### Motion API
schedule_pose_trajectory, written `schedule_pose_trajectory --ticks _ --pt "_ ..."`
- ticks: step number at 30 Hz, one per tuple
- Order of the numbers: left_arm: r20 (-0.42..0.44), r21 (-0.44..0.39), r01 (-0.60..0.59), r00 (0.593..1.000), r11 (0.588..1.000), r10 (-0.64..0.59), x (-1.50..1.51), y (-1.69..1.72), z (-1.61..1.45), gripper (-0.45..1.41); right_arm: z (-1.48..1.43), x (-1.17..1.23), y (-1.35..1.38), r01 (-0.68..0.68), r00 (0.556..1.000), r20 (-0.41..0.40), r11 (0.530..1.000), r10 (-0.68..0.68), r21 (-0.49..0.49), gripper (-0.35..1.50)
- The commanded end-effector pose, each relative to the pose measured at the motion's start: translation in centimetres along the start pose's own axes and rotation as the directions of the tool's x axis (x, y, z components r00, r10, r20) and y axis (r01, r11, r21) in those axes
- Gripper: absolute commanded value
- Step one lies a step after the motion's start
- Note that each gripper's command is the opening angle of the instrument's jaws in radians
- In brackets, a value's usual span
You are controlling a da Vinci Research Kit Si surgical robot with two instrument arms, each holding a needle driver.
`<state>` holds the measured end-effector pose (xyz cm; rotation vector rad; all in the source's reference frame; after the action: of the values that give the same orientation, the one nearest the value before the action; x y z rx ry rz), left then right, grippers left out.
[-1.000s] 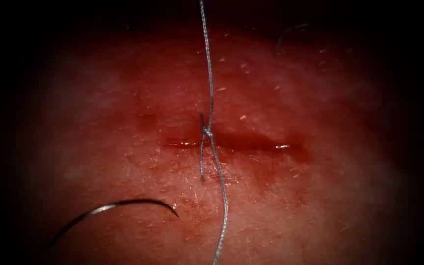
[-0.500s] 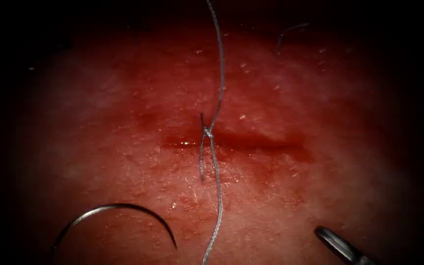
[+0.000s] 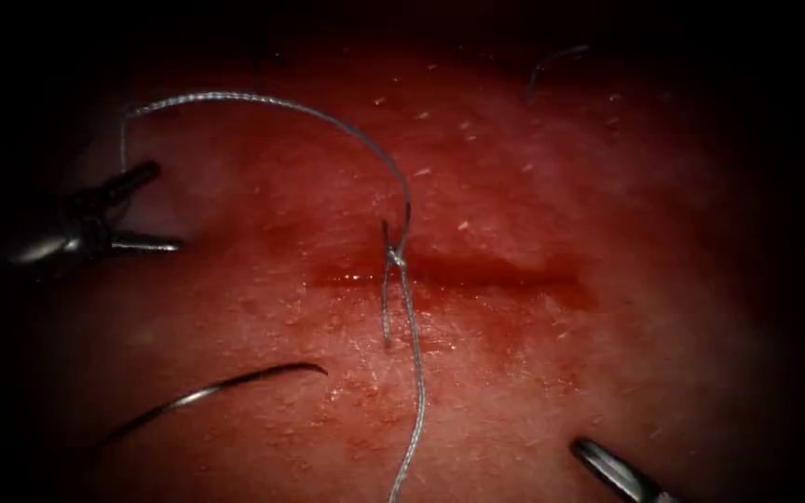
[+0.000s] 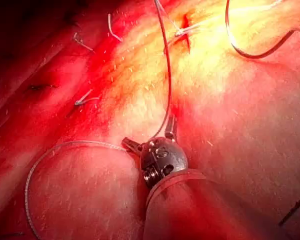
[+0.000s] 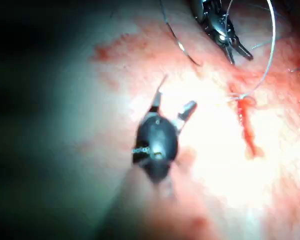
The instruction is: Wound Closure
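Note:
The tissue has a level cut with a knot near its left end. From the knot, thread arches up and left, coming down beside my left tool, whose jaws stand wide apart to the left of the cut. In the left wrist view the thread runs down between those open jaws, not gripped. The curved needle hangs free above the tissue at the lower left. My right tool is at the lower right; its jaws are apart and hold nothing.
A short tail hangs below the knot. A longer strand trails down to the picture's lower edge. A cut end of thread lies at the far upper right. Red fluid wets the tissue around the cut.
The thread, taut and straight up before, now sags in an arc to the left. My left tool has come into view with its jaws spread. The right tool has moved further in.

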<state>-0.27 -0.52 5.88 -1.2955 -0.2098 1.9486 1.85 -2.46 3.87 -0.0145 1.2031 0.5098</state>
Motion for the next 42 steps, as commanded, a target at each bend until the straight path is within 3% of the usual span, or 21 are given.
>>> schedule_pose_trajectory --ticks 1,2,4,7,8,9,12,13,16,18,19,23,24,25,26,28,30,33,34,38,42 --pt "0.0 -0.001 -0.003 1.0 1.0 0.003 -0.02 0.02 0.04 1.3 0.04 -0.07 -0.06 -0.001 1.0 0.001 1.0 0.001 0.001 0.49" --pt "-0.025 -0.037 0.01 1.0 0.999 -0.01 0.17 0.06 -0.07 1.4 0.05 -0.1 -0.08 0.002 1.0 0.0 1.0 -0.002 0.001 0.49" --pt "-0.031 -0.021 0.014 0.999 1.0 -0.015 0.23 0.08 -0.13 1.4 0.05 -0.11 -0.08 0.003 1.0 0.0 1.0 -0.003 0.001 0.49" --pt "-0.097 0.098 -0.016 0.995 0.995 0.025 0.56 0.18 -0.48 1.4 0.05 -0.15 -0.11 0.007 1.0 -0.002 1.0 -0.007 0.0 0.46" --pt "-0.097 0.098 -0.016 0.995 0.995 0.025 0.56 0.18 -0.48 1.4 0.05 -0.15 -0.11 0.007 1.0 -0.002 1.0 -0.007 0.0 0.46" --pt "-0.133 0.152 -0.047 0.989 0.987 0.068 0.69 0.23 -0.68 1.4 0.06 -0.16 -0.13 0.008 1.0 -0.002 1.0 -0.008 -0.001 0.44" --pt "-0.134 0.228 -0.094 0.983 0.969 0.127 0.85 0.32 -1.1 1.4 0.07 -0.17 -0.13 0.009 1.0 -0.002 1.0 -0.009 -0.002 0.44" --pt "-0.115 0.272 -0.126 0.98 0.954 0.162 0.9 0.38 -1.42 1.4 0.07 -0.17 -0.13 0.009 1.0 -0.002 1.0 -0.009 -0.002 0.44" --pt "-0.091 0.3 -0.141 0.98 0.943 0.175 0.87 0.76 -1.97 1.18 0.1 -0.17 -0.13 0.014 1.0 -0.001 1.0 -0.014 -0.004 0.42" --pt "-0.106 0.279 -0.143 0.978 0.95 0.178 0.88 0.86 -1.98 1.13 0.11 -0.17 -0.13 0.014 1.0 -0.001 1.0 -0.014 -0.005 0.41" --pt "-0.127 0.23 -0.152 0.975 0.961 0.185 0.95 1.07 -1.91 1.03 0.16 -0.17 -0.14 0.015 1.0 -0.001 1.0 -0.015 -0.009 0.41" --pt "-0.173 0.157 -0.109 0.975 0.982 0.136 1.22 1.35 -1.56 1.01 0.26 -0.19 -0.17 0.01 1.0 0.0 1.0 -0.01 -0.017 0.44" --pt "-0.213 0.089 -0.046 0.975 0.995 0.064 1.42 1.47 -1.21 1.03 0.31 -0.2 -0.21 0.006 1.0 0.0 1.0 -0.006 -0.021 0.46" --pt "-0.228 0.06 -0.02 0.973 0.998 0.034 1.5 1.5 -1.04 1.06 0.32 -0.2 -0.23 0.007 1.0 -0.001 1.0 -0.007 -0.021 0.47" --pt "-0.254 0.021 -0.01 0.967 1.0 0.015 1.63 1.55 -0.64 1.1 0.31 -0.2 -0.26 0.009 1.0 -0.002 1.0 -0.009 -0.019 0.42" --pt "-0.261 0.016 -0.007 0.965 1.0 0.011 1.66 1.56 -0.47 1.1 0.3 -0.2 -0.27 0.009 1.0 -0.003 1.0 -0.009 -0.018 0.39" --pt "-0.261 -0.008 0.021 0.965 1.0 -0.023 1.68 1.56 0.05 1.11 0.29 -0.2 -0.26 0.003 1.0 -0.003 1.0 -0.003 -0.018 0.36" --pt "-0.238 -0.031 0.057 0.969 0.998 -0.063 1.68 1.51 0.49 1.13 0.28 -0.21 -0.23 0.003 1.0 -0.002 1.0 -0.003 -0.017 0.34" --pt "-0.218 -0.048 0.1 0.97 0.994 -0.108 1.69 1.43 0.82 1.13 0.25 -0.22 -0.22 0.003 1.0 -0.003 1.0 -0.003 -0.015 0.27" --pt "-0.218 -0.059 0.111 0.968 0.992 -0.122 1.72 1.34 1.03 1.13 0.23 -0.22 -0.22 0.003 1.0 -0.003 1.0 -0.003 -0.013 0.22" --pt "-0.175 -0.043 0.156 0.971 0.987 -0.161 1.81 1.03 1.31 1.13 0.24 -0.21 -0.23 0.003 1.0 -0.002 1.0 -0.003 -0.016 0.19"
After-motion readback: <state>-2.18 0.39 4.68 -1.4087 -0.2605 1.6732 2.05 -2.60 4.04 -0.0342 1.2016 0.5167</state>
